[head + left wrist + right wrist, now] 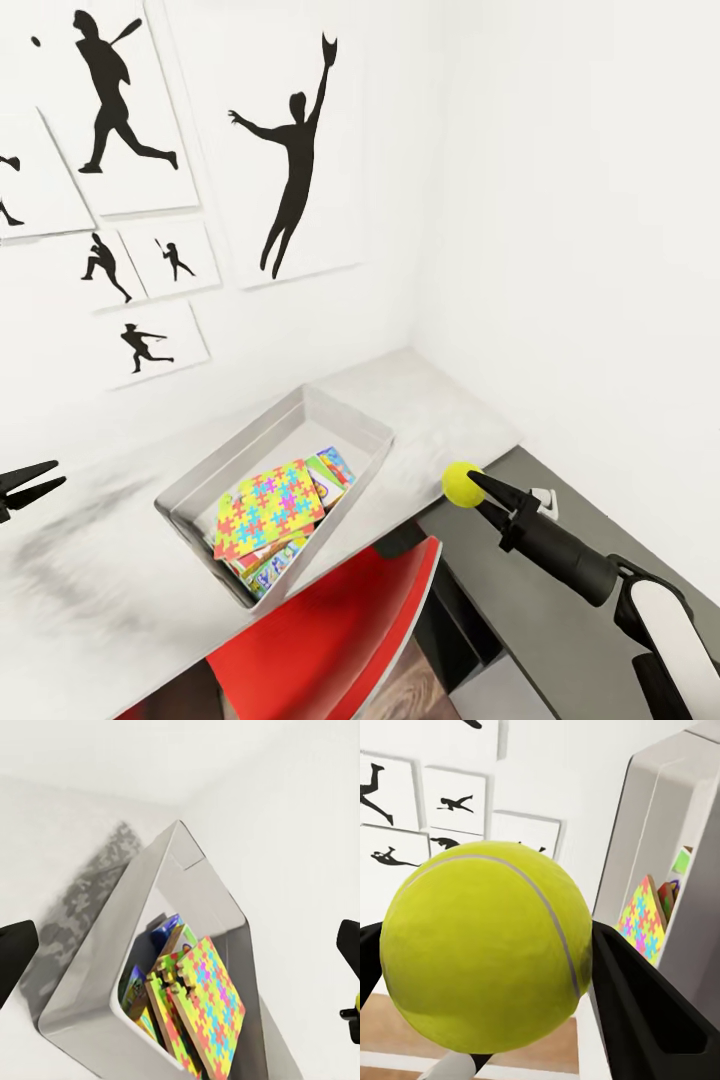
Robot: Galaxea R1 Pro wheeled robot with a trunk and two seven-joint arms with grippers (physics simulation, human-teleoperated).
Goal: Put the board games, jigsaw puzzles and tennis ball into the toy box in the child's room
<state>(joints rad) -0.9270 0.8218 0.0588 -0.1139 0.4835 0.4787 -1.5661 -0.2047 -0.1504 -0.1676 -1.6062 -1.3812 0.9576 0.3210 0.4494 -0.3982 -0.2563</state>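
The right gripper (470, 487) has its fingers clenched on the ball (462, 484), held above the table (90, 590) edge just beside the bin (352, 425); the bin sits on the table near the wall corner, with jigsaws (270, 508) lying on game boxes (330, 470) inside; the left gripper (35, 480) hangs over the table well apart from the bin, fingers released; a red chair (330, 630) stands below the table edge.

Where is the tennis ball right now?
In the head view, the tennis ball is clamped in the right gripper, off the toy box's right side.
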